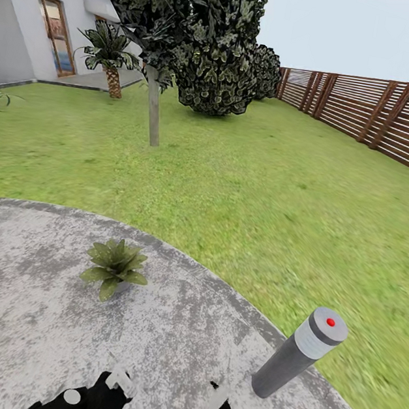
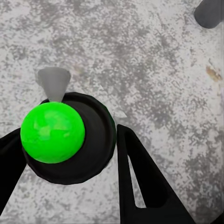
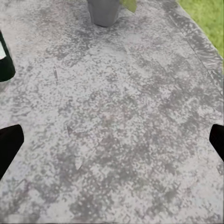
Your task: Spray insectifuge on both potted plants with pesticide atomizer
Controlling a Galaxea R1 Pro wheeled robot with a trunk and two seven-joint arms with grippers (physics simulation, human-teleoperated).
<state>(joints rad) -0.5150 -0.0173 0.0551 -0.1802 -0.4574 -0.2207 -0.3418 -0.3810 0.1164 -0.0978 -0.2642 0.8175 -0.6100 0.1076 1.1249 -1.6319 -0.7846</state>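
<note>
Between the left gripper's [image 2: 70, 163] parted fingers, the pesticide atomizer [image 2: 70, 135] is bracketed; grip cannot be confirmed. Right gripper [image 3: 112, 144] is spread wide, empty, above grey patio [image 1: 25, 335]; potted plant [image 1: 114, 266] at eleven o'clock.

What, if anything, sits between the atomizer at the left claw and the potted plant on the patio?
Nothing visible. The left claw straddles the atomizer, and in the head view only bare patio paving lies between it and the potted plant. The grey bollard stands well off to the right, out of that line.
</note>
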